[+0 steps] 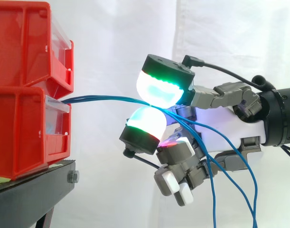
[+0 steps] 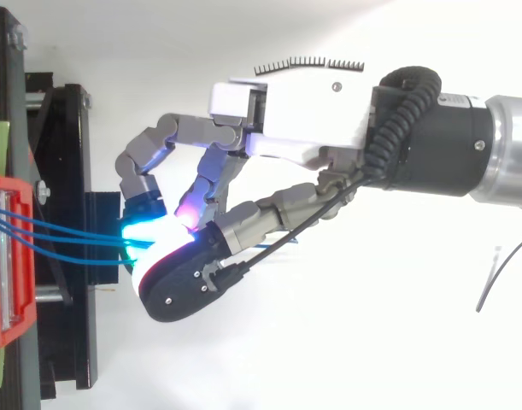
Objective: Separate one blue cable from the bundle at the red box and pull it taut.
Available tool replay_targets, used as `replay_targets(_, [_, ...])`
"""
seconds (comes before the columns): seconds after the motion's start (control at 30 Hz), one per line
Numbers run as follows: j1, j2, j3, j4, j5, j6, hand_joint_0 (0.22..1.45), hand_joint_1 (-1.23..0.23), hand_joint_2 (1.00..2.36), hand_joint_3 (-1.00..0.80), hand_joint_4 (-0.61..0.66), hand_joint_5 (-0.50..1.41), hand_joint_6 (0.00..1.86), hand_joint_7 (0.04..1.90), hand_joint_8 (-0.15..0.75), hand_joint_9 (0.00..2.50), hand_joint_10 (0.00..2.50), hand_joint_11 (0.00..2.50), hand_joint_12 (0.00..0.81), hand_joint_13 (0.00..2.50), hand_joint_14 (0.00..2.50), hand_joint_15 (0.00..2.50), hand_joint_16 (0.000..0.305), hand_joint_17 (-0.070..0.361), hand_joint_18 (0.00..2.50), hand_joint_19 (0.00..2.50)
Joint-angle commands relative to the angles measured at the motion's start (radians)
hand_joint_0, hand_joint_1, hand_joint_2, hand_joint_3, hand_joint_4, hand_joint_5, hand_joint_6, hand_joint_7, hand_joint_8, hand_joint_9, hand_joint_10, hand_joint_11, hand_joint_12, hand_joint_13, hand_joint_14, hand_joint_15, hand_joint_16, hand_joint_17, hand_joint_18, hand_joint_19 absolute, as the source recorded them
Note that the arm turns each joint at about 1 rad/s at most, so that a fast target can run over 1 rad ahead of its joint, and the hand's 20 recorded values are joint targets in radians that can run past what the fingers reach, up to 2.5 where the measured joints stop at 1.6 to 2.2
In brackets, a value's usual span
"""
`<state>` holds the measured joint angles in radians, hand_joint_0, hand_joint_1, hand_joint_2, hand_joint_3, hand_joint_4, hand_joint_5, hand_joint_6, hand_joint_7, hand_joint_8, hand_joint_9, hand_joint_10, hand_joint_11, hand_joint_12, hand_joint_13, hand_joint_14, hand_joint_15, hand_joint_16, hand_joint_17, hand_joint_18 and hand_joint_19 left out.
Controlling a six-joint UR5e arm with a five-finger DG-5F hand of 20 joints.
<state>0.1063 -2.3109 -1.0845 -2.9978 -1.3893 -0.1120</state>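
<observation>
Where the two glowing fingertips point(image 1: 159, 90) of the robot hand point(image 1: 225, 127) meet, I see them closed in a pinch on the thin blue cables point(image 1: 102, 99), with the other fingers curled below the palm. I cannot tell how many strands sit inside the pinch. Behind it, toward the wrist, the strands drop slack beneath the palm. Ahead of the fingertips the cables run nearly level, three side by side in my top view, to the top front edge of the lower red plastic bin point(image 1: 21, 137). A second red bin point(image 1: 21, 47) is stacked on it. Both rest on a black stand point(image 1: 35, 190), farther ahead of the hand, before the white curtain point(image 1: 111, 38).
</observation>
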Motion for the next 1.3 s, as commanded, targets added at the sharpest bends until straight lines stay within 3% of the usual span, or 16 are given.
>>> replay_targets(0.0, [0.000, -0.001, 0.000, -0.003, -0.002, 0.000, 0.60, -0.73, 1.01, -0.28, 0.04, -0.14, 0.87, 1.30, 0.302, 1.21, 0.03, 1.16, 0.386, 0.99, 0.03, 0.80, 0.046, 0.105, 0.81, 0.84])
replay_targets(0.13, [0.000, 0.001, 0.000, 0.000, 0.000, 0.000, 0.64, -0.85, 1.02, -0.21, -0.02, -0.16, 0.90, 1.27, 0.288, 1.16, 0.03, 1.15, 0.377, 0.96, 0.03, 0.79, 0.046, 0.104, 0.80, 0.81])
replay_targets(0.3, [0.000, 0.001, 0.000, 0.002, 0.001, 0.000, 0.75, -0.90, 1.00, -0.50, -0.06, -0.17, 0.91, 1.22, 0.278, 1.11, 0.03, 1.15, 0.371, 0.93, 0.03, 0.78, 0.046, 0.103, 0.79, 0.76])
replay_targets(0.4, [0.000, -0.001, 0.000, 0.002, 0.001, 0.000, 0.70, -0.90, 1.00, -0.50, -0.01, -0.17, 0.91, 1.20, 0.272, 1.10, 0.03, 1.15, 0.362, 0.93, 0.03, 0.78, 0.046, 0.103, 0.78, 0.75])
replay_targets(0.47, [0.001, -0.001, 0.000, 0.002, 0.001, 0.000, 0.56, -0.87, 1.00, -0.50, 0.03, -0.15, 0.90, 1.20, 0.285, 1.12, 0.03, 1.14, 0.374, 0.94, 0.03, 0.78, 0.046, 0.104, 0.79, 0.79])
replay_targets(0.63, [0.001, -0.001, 0.000, 0.002, 0.003, 0.000, 0.45, -0.71, 1.00, -0.50, 0.05, -0.14, 0.90, 1.15, 0.333, 1.21, 0.03, 1.14, 0.419, 1.01, 0.03, 0.77, 0.054, 0.123, 0.89, 0.78])
replay_targets(0.77, [0.001, -0.001, 0.000, 0.002, 0.001, 0.000, 0.44, -0.51, 1.00, -0.50, 0.08, -0.13, 0.86, 1.09, 0.342, 1.26, 0.02, 1.09, 0.428, 1.05, 0.03, 0.75, 0.056, 0.125, 0.92, 0.74])
replay_targets(0.9, [0.001, -0.001, 0.000, 0.002, 0.003, 0.000, 0.50, -0.44, 1.00, -0.50, 0.08, -0.14, 0.86, 1.13, 0.319, 1.26, 0.03, 1.09, 0.407, 1.04, 0.03, 0.76, 0.050, 0.113, 0.87, 0.77])
replay_targets(1.03, [0.001, -0.001, 0.000, 0.002, 0.003, 0.000, 0.62, -0.58, 1.00, -0.50, 0.04, -0.14, 0.87, 1.21, 0.294, 1.23, 0.03, 1.14, 0.380, 1.02, 0.03, 0.79, 0.045, 0.101, 0.83, 0.81])
replay_targets(1.27, [0.001, 0.001, 0.000, 0.002, 0.003, 0.000, 0.66, -0.81, 1.02, -0.30, 0.03, -0.15, 0.89, 1.27, 0.290, 1.20, 0.03, 1.16, 0.377, 1.00, 0.03, 0.80, 0.046, 0.103, 0.83, 0.80])
